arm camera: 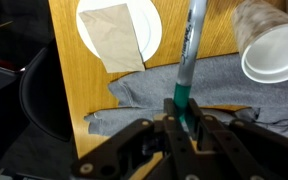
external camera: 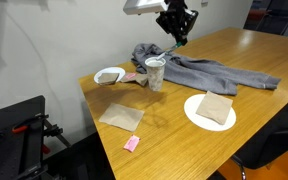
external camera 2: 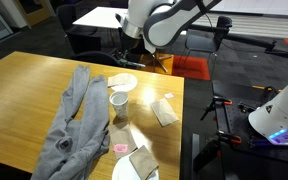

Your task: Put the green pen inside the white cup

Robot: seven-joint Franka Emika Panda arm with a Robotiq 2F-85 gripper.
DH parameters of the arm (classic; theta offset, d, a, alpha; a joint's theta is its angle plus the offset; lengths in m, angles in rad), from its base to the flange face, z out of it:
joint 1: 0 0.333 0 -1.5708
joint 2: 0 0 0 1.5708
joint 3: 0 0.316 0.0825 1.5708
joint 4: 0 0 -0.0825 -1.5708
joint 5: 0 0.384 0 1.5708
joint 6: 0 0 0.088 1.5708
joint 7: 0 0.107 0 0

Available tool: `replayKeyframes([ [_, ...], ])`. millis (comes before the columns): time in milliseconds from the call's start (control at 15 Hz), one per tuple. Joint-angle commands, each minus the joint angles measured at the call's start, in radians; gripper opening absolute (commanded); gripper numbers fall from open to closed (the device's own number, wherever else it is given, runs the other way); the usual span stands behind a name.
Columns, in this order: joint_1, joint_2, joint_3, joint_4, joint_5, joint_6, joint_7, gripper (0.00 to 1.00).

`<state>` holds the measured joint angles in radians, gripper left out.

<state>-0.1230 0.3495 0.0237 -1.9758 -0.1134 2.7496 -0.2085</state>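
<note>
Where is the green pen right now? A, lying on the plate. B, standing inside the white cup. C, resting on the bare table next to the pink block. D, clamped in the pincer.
D: the wrist view shows the pincer shut on the green pen above the grey cloth, with the white cup off to one side.

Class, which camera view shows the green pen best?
The wrist view: the green pen shows close up, clamped in the gripper. In both exterior views it is too small to make out.
</note>
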Motion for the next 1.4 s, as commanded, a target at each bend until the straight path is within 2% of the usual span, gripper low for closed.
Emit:
replayKeyframes([
  [0,0.016,-0.013,-0.017,0.001,0.008,-0.023,-0.004,0.15],
  [600,0.017,-0.047,-0.023,-0.010,0.008,-0.058,-0.005,0.15],
  [667,0.007,-0.037,-0.018,-0.008,0.016,-0.038,-0.026,0.04],
  [867,-0.033,-0.009,0.028,-0.007,0.084,0.017,-0.132,0.04],
  [1000,-0.082,0.013,0.093,-0.005,0.183,0.072,-0.260,0.04],
  [1067,-0.124,0.028,0.151,-0.003,0.250,0.108,-0.352,0.04],
  [1133,-0.170,0.042,0.212,0.003,0.309,0.130,-0.432,0.04],
  [1333,-0.353,0.102,0.456,0.041,0.459,0.170,-0.674,0.04],
])
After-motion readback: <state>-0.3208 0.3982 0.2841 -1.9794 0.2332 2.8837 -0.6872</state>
